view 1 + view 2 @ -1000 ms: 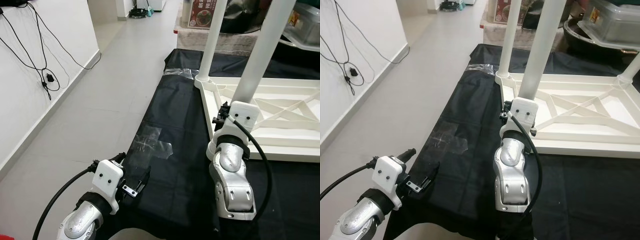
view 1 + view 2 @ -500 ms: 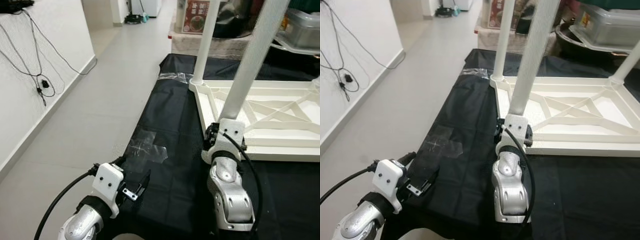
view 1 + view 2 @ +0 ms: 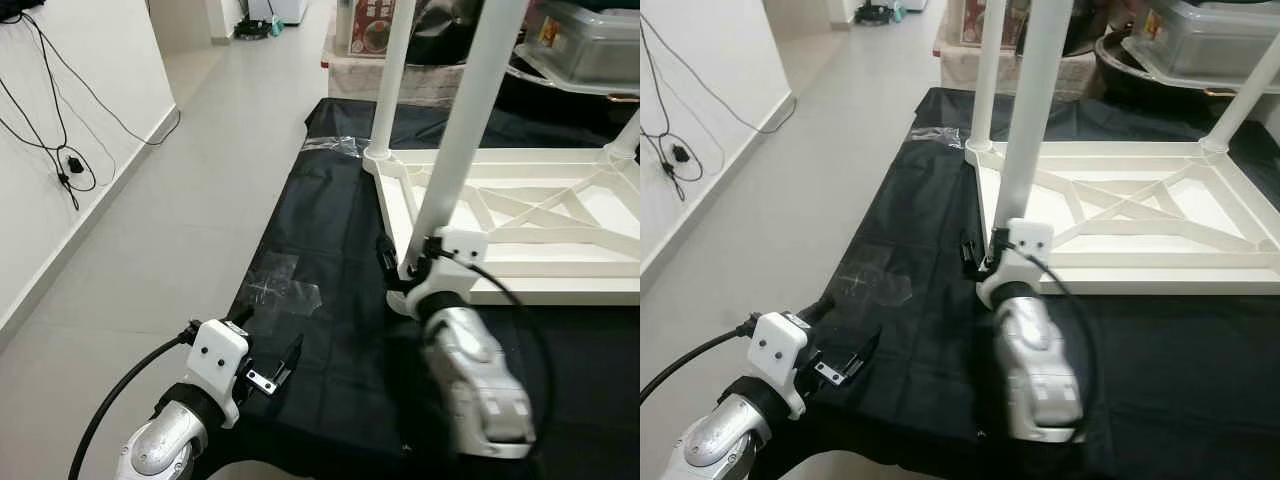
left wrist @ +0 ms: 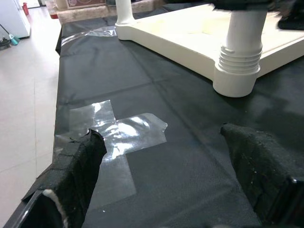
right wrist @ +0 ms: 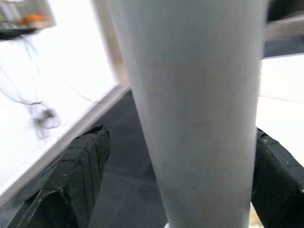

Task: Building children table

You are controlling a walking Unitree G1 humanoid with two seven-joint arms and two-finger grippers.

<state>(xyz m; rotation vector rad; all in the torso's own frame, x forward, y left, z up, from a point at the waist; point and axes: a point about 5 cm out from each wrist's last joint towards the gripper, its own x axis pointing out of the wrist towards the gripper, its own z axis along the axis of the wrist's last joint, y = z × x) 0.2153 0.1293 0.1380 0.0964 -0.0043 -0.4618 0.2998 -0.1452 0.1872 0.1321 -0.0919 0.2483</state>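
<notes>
Right wrist view: we are straddling the white table leg (image 5: 190, 109).
Our right claw (image 3: 405, 265) is spread around it (touching unclear); left claw (image 3: 270, 360) is hovering, fingers apart.

The right arm (image 3: 478, 375) looks blurry. The tall white leg (image 3: 462, 125) runs off the top edge. The right gripper (image 3: 408, 262) hides the leg's foot at the table frame's (image 3: 560, 290) corner.

Both head eyes look down on the black mat (image 3: 330, 260); wrist cameras sit close, sharing the white leg (image 5: 190, 109)
</notes>
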